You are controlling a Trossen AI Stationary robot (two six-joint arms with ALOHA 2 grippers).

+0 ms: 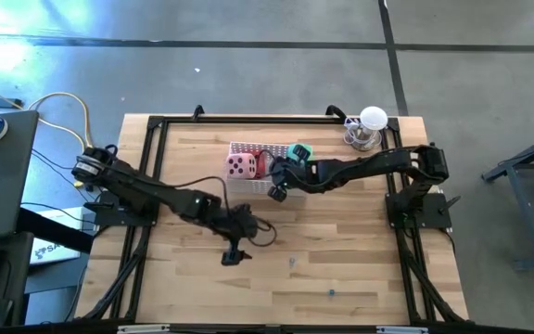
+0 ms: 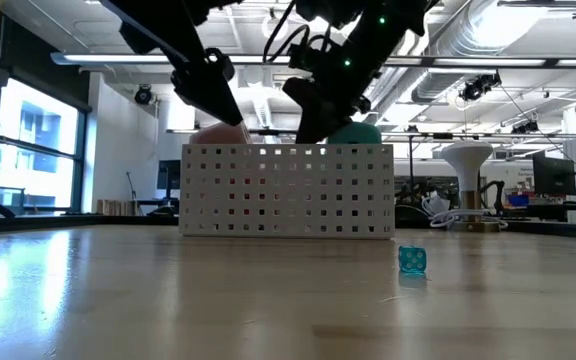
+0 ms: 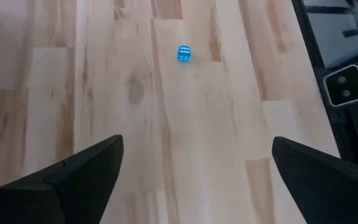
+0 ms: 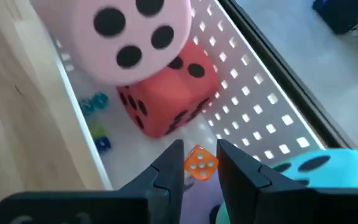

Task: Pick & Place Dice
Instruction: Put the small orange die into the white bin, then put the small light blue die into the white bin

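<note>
Your right gripper (image 4: 199, 163) hangs over the white perforated basket (image 1: 245, 183) at upper centre of the high view, fingers nearly together with a small orange die (image 4: 200, 160) seen in the narrow gap between the tips; whether they touch it you cannot tell. Inside the basket: pink die (image 4: 140, 32) leaning on red die (image 4: 170, 94), green die (image 4: 328, 169) at lower right of the right wrist view. Your left gripper (image 3: 197, 163) waits wide open and empty above bare tabletop (image 3: 229, 124); a small blue die (image 3: 184, 53) lies apart on the wood.
</note>
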